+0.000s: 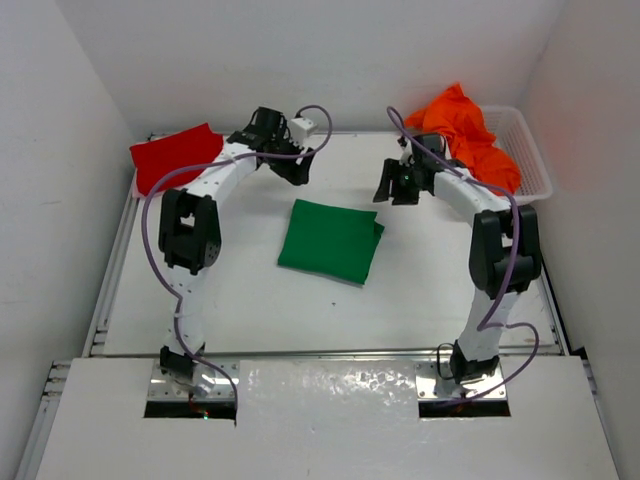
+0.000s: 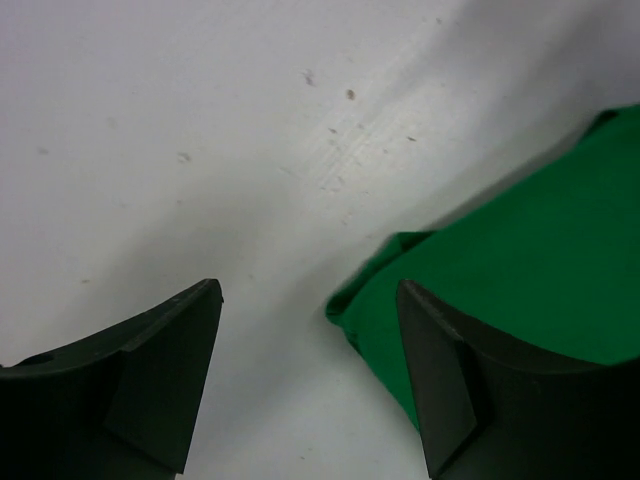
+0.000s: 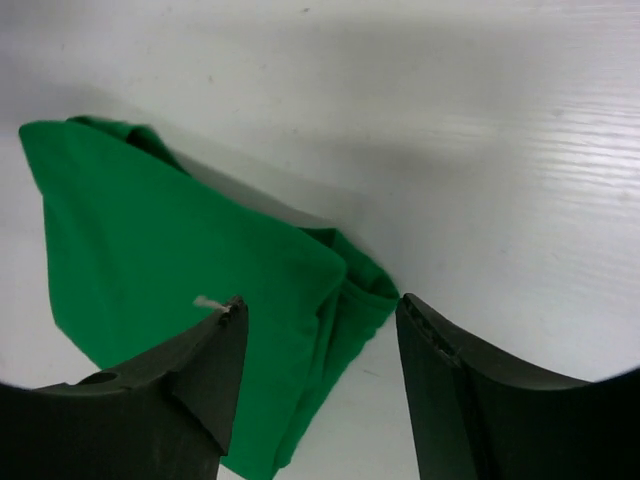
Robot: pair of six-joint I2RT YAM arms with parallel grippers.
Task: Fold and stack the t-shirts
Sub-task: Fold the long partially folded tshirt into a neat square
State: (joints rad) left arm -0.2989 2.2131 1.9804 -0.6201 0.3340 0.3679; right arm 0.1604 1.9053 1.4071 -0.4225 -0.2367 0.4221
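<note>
The big white table (image 1: 240,290) fills most of the top view. Two white and black arms stand at its near edge. The left arm (image 1: 190,230) bends up and reaches over the far left part of the table. The right arm (image 1: 505,250) bends up and reaches over the far right part.

A white mesh basket (image 1: 530,150) sits at the far right corner. The orange t-shirt (image 1: 465,125) is piled in it in a messy heap and spills over its left side.

The green t-shirt (image 1: 328,240) lies near the middle of the table. It is folded into a flat square shape, turned a little. It lies between the two arms, and nothing is touching it.

The red t-shirt (image 1: 172,155) lies flat at the far left corner of the table, well apart from the green one.

The left gripper (image 1: 298,168) is just past the far left corner of the green t-shirt. Its two black fingers (image 2: 160,390) are apart, with only bare table between them, and a green corner shows beside one finger.

The right gripper (image 1: 395,185) is just past the far right corner of the green t-shirt. Its fingers (image 3: 180,390) are apart too and hold nothing, with the folded green edge below them.
</note>
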